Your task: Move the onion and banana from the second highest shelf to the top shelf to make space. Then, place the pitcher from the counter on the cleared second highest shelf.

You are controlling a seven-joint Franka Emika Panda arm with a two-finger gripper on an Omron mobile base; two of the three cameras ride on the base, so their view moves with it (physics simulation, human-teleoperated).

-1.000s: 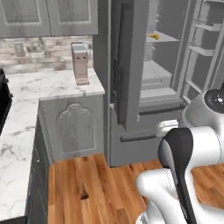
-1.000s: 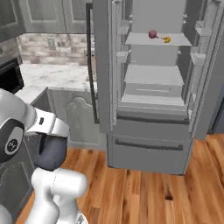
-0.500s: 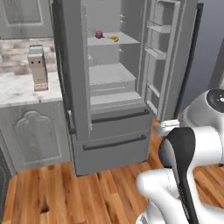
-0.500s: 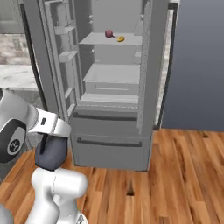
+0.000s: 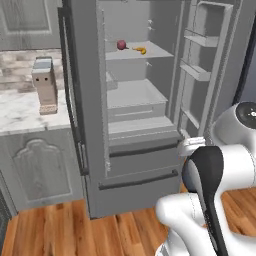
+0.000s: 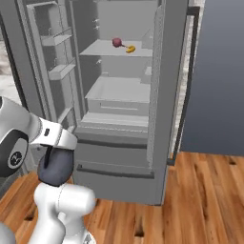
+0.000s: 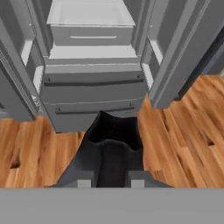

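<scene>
facing the open fridge, we see the onion (image 5: 121, 45) and banana (image 5: 140, 50) side by side on the second highest shelf (image 5: 150, 52). our gripper (image 7: 109, 179) hangs low, fingers together, holding nothing. reaching up, we risk nudging the round onion so it rolls off.

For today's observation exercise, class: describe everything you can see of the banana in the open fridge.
The banana is small, curved and yellow-orange, with darker ends. It lies flat on a light-grey fridge shelf towards the front edge, just right of the dark-red onion and close to it; whether the two touch cannot be told. In the right base view it lies the same way, on the same slab. Its skin looks smooth and unpeeled. Nothing else is near it.
</scene>
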